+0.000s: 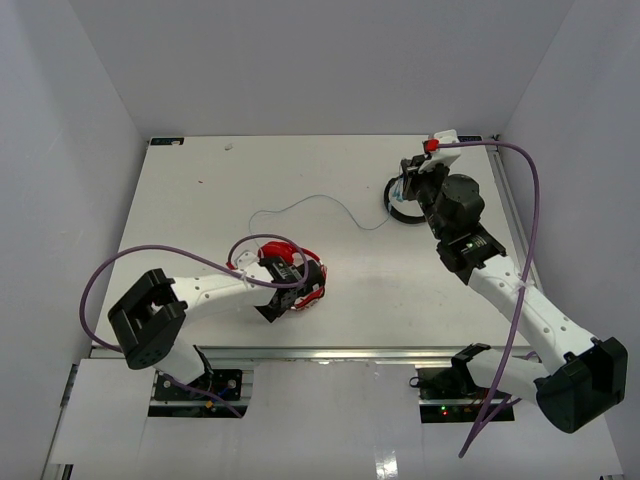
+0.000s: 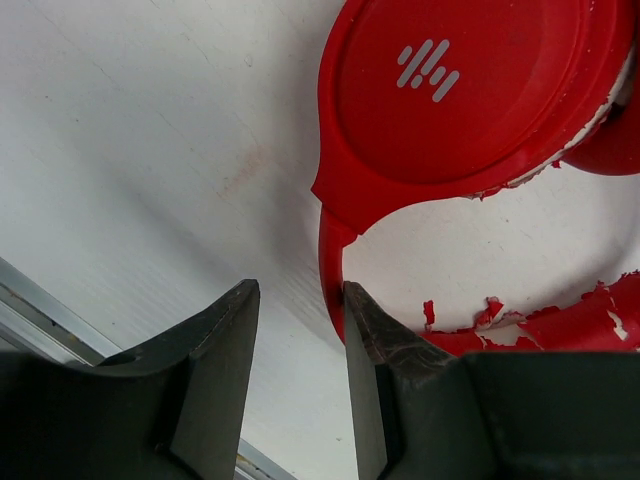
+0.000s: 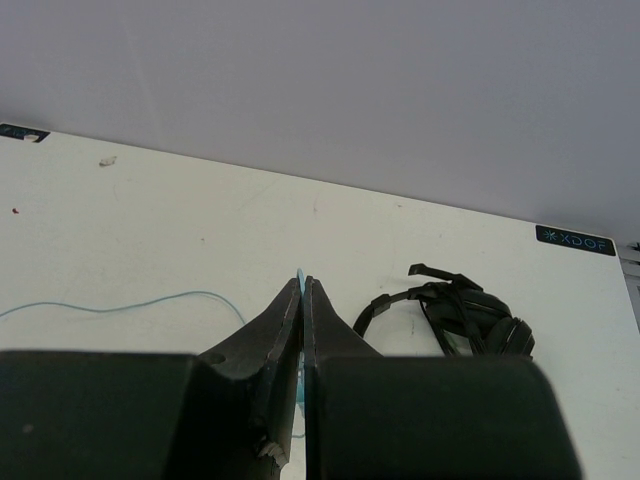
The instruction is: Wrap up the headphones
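The bright red over-ear headphones (image 2: 450, 90) bear a pale grey mark of slanted bars on one round earcup, with white showing where the red padding flakes. Their thin pale blue cable (image 3: 120, 305) lies on the matte white surface (image 1: 190, 190), which has a faint reddish smudge. The left pincer (image 2: 297, 300) and right pincer (image 3: 302, 285) are dark charcoal, the arms (image 1: 210, 292) white and black with looping purple cords (image 1: 520, 152), the small folded black headphones (image 3: 465, 320) dark throughout, the back wall (image 3: 320, 80) plain pale grey.

black headphones (image 3: 470, 320) on white table (image 3: 150, 225)
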